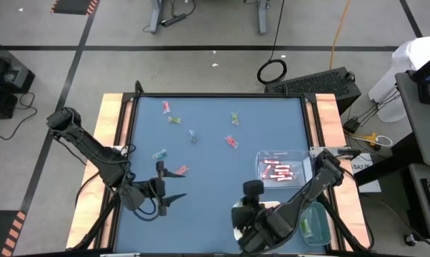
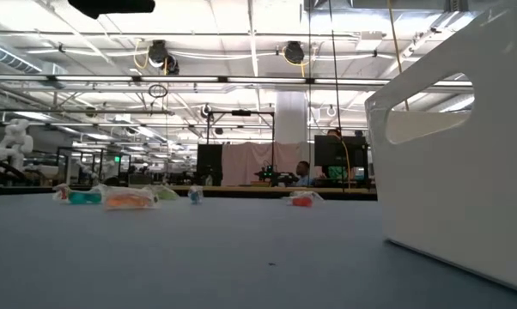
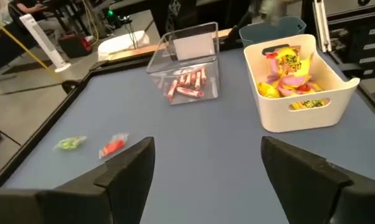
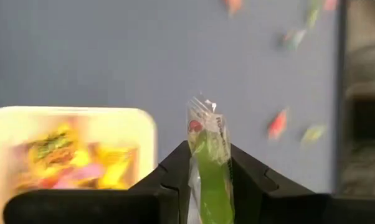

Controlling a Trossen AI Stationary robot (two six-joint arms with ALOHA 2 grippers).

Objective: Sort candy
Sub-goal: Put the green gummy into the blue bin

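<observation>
Sorting partly complete. The white bin (image 3: 303,87) already holds yellow packets (image 3: 287,62) with pink pieces, and the clear tray (image 3: 187,68) holds a cluster of pink-red sticks (image 3: 186,84); a green-tinted tray (image 1: 313,221) sits near the right arm. The right end effector (image 4: 207,171), positioned beside the white bin, is clamped on a green wrapped candy (image 4: 209,168), judged to be on its way to a container. The left end effector (image 1: 173,183) hovers over the blue surface (image 1: 215,171) with its fingers spread and nothing between them, near an orange-red piece (image 1: 181,170). Several loose candies remain scattered across the far half of the surface, including a teal piece (image 1: 159,154), a red piece (image 1: 231,141) and a green piece (image 1: 234,118), so a number of picks are left.
</observation>
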